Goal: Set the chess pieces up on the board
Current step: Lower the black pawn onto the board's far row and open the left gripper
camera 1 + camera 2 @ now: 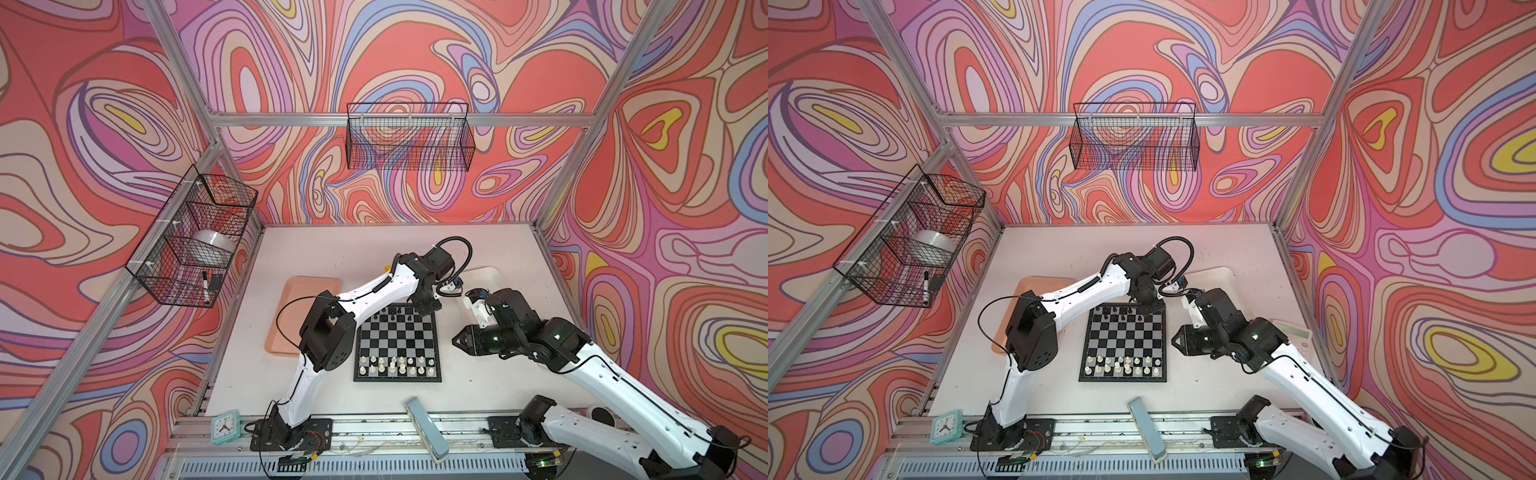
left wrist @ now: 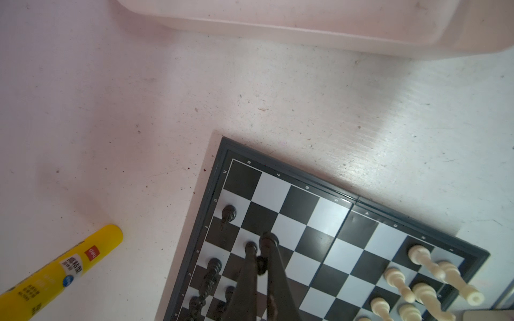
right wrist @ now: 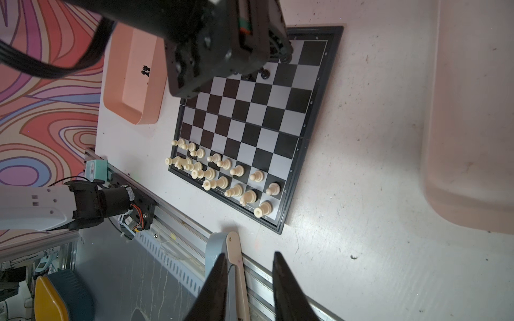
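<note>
While the left gripper (image 2: 260, 242) stands over the far right corner of the board (image 1: 399, 336), its jaws are clenched on a small black piece (image 2: 261, 265), held low above the squares. Other black pieces (image 1: 395, 319) stand on the two far ranks, which are only partly filled. White pieces (image 1: 395, 365) occupy the two near ranks, closely grouped. Two black chessmen (image 3: 145, 71) lie in the pink tray (image 3: 130, 111), left of the board. The right gripper (image 3: 249, 254) hovers beside the board's right edge, apart from it, with its jaws released and nothing between them. A yellow glue stick (image 2: 69, 266) stands on the table off the board's far side.
</note>
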Controlling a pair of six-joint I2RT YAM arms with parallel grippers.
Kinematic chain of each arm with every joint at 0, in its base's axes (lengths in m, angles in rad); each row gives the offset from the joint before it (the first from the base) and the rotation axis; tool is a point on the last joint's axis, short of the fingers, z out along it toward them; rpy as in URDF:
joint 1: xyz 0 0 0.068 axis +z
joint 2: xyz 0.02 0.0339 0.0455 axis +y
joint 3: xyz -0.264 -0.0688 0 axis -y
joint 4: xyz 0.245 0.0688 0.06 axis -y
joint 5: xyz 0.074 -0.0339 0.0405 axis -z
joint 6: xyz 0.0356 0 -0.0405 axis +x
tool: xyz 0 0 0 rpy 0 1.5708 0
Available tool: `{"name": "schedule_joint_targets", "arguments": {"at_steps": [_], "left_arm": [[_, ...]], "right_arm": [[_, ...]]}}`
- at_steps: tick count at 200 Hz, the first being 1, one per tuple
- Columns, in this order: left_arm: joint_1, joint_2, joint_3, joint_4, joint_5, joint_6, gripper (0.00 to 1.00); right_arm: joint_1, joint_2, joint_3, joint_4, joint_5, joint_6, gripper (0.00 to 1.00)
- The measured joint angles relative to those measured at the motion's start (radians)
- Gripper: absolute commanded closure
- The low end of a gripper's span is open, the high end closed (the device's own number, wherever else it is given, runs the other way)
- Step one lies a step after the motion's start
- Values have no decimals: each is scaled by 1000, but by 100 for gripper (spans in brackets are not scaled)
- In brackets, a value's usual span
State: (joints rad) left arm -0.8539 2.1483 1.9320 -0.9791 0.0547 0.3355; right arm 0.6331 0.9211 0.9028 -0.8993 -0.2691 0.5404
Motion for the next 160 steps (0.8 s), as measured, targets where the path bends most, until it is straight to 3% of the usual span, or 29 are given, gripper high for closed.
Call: {"name": "schedule_joint_targets", "arguments": {"at_steps": [160], "left_arm": [[-19, 81, -7, 52, -52, 1, 94]], "right_arm": [[0, -43, -13, -36, 11, 0, 71]]}}
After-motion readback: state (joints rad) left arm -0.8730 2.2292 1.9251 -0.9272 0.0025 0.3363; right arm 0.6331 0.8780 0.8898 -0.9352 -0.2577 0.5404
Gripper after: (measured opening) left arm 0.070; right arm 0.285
